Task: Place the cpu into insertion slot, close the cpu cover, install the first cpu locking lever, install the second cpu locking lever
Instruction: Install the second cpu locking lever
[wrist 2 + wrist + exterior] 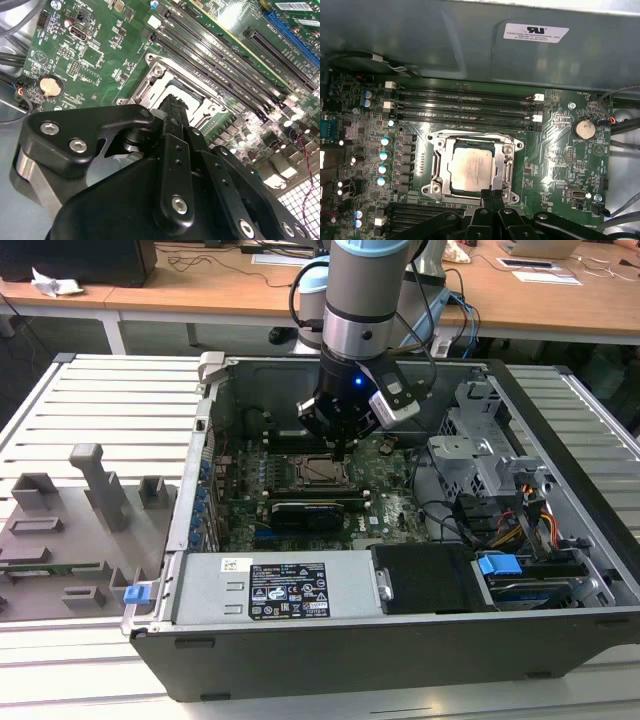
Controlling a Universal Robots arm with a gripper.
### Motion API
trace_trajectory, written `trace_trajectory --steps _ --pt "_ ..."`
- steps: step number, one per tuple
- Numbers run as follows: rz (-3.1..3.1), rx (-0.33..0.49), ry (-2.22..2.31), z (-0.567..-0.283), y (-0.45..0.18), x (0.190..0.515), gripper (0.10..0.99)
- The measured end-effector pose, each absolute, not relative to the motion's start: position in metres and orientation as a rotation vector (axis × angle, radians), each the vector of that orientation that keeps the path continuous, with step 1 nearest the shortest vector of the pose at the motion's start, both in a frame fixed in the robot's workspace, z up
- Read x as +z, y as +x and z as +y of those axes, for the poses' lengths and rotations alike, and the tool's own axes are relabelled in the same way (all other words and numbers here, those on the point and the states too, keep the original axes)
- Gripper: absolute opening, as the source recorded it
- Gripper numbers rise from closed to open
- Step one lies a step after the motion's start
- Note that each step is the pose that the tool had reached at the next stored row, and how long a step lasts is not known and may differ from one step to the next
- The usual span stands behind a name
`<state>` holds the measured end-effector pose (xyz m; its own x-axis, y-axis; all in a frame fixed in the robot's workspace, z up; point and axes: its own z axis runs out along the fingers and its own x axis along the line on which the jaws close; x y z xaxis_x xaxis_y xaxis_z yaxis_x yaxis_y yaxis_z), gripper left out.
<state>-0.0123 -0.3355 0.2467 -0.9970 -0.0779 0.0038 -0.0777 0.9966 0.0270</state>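
Observation:
In the first wrist view the cpu (471,167) lies silver face up in the insertion slot (470,135) on the green motherboard. The cpu cover (507,166), a thin metal frame, lies flat around it, with the chip showing through its window. My gripper (492,193) hovers at the slot's near edge, fingers pressed together with nothing between them. The exterior view has my gripper (337,448) pointing down just above the slot (322,472) inside the open computer case. The second wrist view looks past my gripper (173,101) onto the slot (170,80). I cannot make out how the locking levers stand.
Long black memory slots (465,102) run beside the socket, and a coin battery (584,129) sits on the board. A black card (315,512), the power supply (285,588) and a drive cage (480,455) crowd the case. A grey fixture tray (75,530) lies at the exterior view's left.

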Motion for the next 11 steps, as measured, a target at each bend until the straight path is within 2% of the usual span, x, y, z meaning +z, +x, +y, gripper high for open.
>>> trace_trajectory --steps 11 --pt "-3.134 -0.042 0.122 -0.3369 -0.0123 0.2467 0.106"
